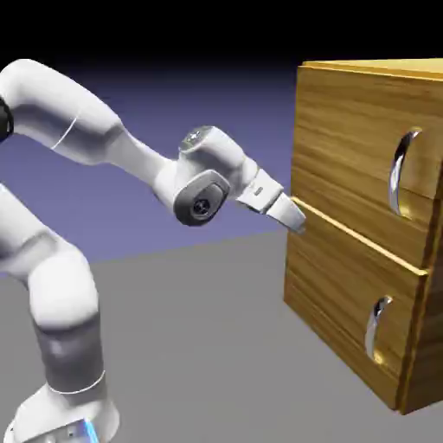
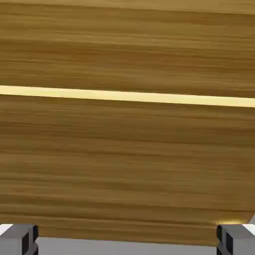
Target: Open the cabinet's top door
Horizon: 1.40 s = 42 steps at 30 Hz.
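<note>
The cabinet (image 1: 346, 112) of golden-brown wood stands at the exterior view's right. Its top door (image 1: 346, 156) carries a curved silver handle (image 1: 400, 173). The shorter lower panel (image 1: 337, 285) has its own handle (image 1: 375, 327). My gripper (image 1: 294, 218) sits at the front's left edge, level with the pale seam between the two panels and well left of the top handle. The cabinet's wood (image 2: 127, 164) fills the hand view, crossed by the pale seam (image 2: 127, 96). The gripper (image 2: 127, 241) is open, its fingertips (image 2: 20, 239) wide apart with nothing between them.
Grey floor stretches in front of the cabinet. The white arm (image 1: 104, 138) arches in from the lower left.
</note>
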### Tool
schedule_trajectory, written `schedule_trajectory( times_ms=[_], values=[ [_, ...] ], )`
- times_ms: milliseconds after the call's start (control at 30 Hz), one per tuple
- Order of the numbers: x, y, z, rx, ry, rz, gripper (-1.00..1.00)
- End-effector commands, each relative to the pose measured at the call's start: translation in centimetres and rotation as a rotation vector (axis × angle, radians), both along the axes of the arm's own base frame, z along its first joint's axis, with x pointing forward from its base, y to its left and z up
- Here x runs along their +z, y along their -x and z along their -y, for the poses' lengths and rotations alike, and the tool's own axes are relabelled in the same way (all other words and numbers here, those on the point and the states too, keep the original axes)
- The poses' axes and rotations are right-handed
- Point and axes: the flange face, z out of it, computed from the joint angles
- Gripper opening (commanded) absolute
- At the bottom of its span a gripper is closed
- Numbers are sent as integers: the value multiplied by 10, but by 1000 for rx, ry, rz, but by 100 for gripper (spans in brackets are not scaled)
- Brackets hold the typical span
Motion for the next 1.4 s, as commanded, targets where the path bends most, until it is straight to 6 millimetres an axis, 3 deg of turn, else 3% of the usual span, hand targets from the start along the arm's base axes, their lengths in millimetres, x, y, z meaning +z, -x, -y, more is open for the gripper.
schedule_trajectory(
  times_ms=[0,367,700,1033,1367],
  values=[
    [7,-1,-2,6,2,16,0],
    [76,2,-14,51,19,189,0],
    [120,12,-6,67,20,342,0],
    [144,18,20,63,8,483,0],
    [144,14,60,46,-14,601,0]
  ],
)
